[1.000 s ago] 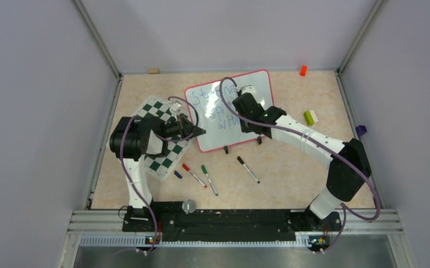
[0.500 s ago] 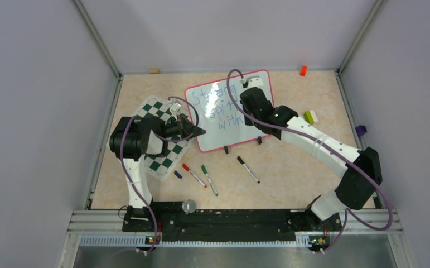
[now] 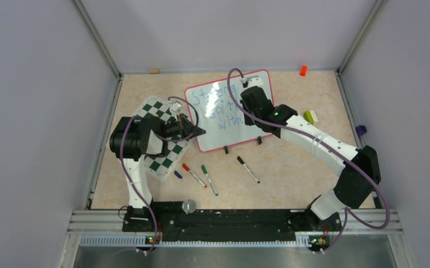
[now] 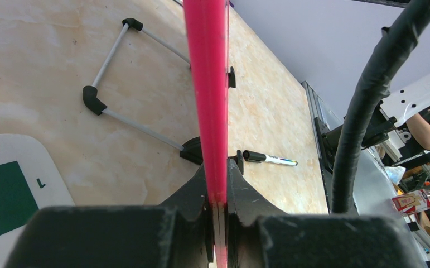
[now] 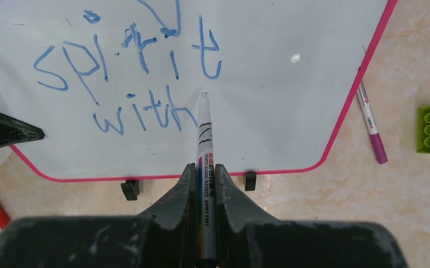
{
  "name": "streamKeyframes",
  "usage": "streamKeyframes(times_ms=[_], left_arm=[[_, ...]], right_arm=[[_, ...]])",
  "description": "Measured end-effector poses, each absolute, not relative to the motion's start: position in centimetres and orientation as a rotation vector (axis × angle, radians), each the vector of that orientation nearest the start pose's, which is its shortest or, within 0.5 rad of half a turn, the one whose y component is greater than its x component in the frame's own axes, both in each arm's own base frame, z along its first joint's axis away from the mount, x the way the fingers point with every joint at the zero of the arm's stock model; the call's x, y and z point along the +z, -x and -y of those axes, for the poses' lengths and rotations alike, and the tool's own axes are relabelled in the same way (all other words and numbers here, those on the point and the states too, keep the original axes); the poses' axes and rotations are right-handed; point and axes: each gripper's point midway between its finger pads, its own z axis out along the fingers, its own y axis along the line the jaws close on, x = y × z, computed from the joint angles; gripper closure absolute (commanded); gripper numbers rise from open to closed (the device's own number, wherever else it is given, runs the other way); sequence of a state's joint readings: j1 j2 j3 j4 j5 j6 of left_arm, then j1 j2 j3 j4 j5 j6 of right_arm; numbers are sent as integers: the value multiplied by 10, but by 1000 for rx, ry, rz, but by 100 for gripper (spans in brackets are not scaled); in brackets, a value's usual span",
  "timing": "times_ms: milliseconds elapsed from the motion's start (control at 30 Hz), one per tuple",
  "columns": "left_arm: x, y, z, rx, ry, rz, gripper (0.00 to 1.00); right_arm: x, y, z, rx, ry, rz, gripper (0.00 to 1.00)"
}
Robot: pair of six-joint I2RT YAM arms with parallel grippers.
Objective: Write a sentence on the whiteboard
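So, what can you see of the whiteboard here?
The whiteboard is a glossy white rectangle with rounded corners and a thin red-pink frame, with two small black clips on its near long edge. Blue handwriting reads "spirit with" under a partly hidden first line. The left pincer is shut on its frame. The marker in the right pincer points beside "with".

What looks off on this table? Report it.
The whiteboard lies skewed to the table edges, its left rim pinched in the left claw. A purple marker lies loose just off its right edge. Nothing looks spilled or broken.
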State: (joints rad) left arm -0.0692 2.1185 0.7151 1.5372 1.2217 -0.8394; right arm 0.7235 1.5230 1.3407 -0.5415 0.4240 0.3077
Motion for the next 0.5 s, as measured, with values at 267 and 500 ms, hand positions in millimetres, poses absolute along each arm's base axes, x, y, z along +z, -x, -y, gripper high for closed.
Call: streamKeyframes(times_ms=[267, 500], left_arm=[[94, -352, 200, -1551, -502, -1684, 100], [94, -352, 200, -1551, -503, -1684, 100]], right_arm=[[190, -350, -232, 74, 266, -2235, 100], [180, -353, -234, 55, 276, -2256, 100]])
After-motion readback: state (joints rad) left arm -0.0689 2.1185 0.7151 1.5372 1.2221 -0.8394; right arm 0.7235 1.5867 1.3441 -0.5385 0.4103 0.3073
